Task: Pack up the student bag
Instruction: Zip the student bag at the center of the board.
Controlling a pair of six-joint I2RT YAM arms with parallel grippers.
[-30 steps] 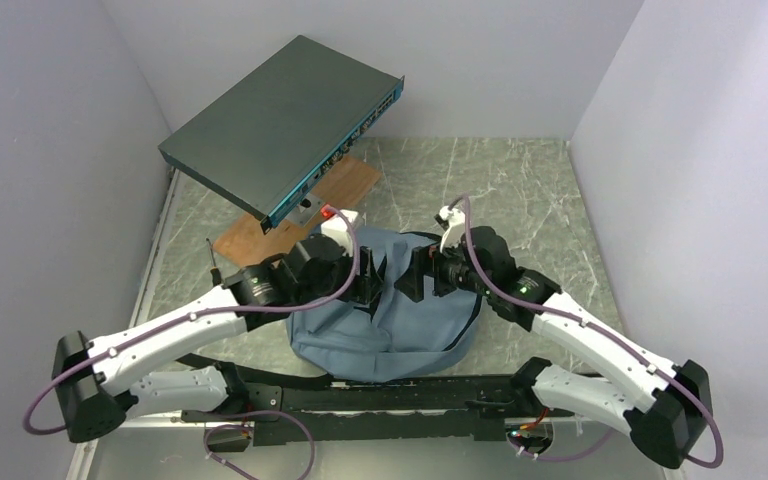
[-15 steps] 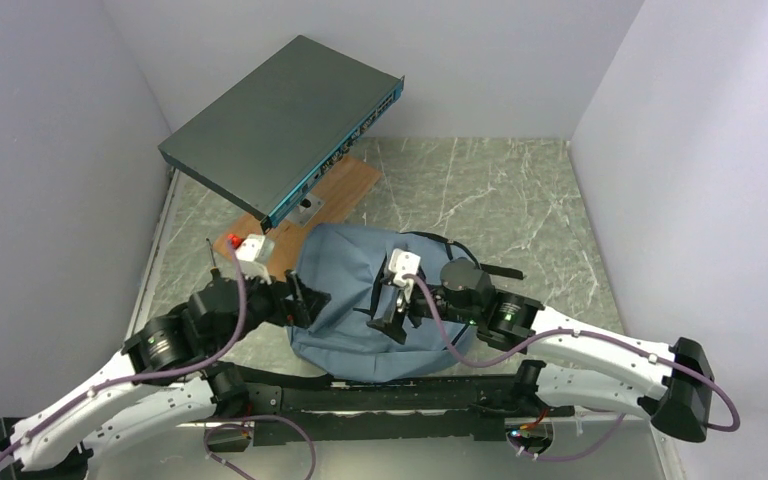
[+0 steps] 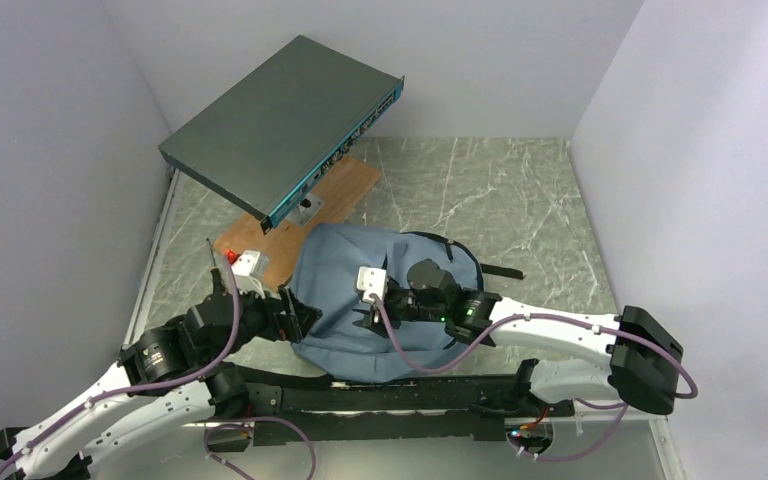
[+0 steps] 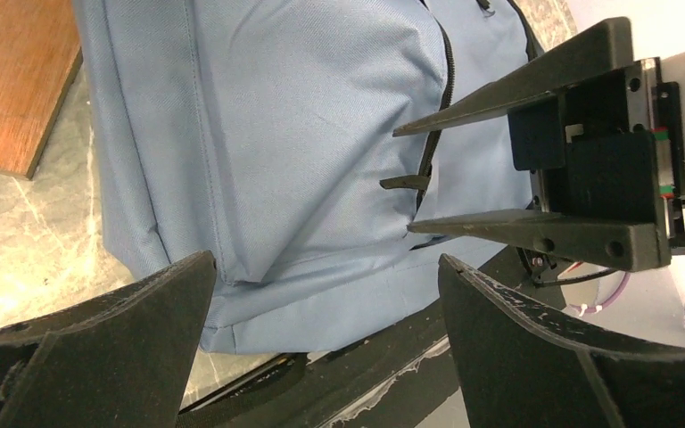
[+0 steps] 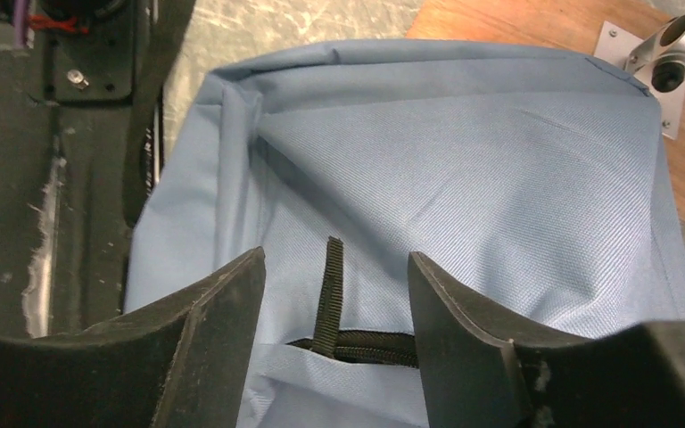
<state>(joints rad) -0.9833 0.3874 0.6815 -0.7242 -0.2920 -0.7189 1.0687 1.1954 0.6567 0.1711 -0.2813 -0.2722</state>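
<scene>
Right gripper: fingers spread, nothing clamped, set astride the black zipper pull, which stands up off the zip line of the student bag. Left gripper: also parted and empty, hanging just off the bag's near left side; fabric contact not evident. The bag lies flat, near-centre on the marbled table, its far left corner at the wooden board; a dark grey metal box sits raised above that board. Likely step: opening the zip. To do it well, pinch the tab squarely, low near its root, then draw along the zip line while the left gripper pins the cloth so the bag does not drag. No brand, label or legible writing; markings on the box front are too small to read.
</scene>
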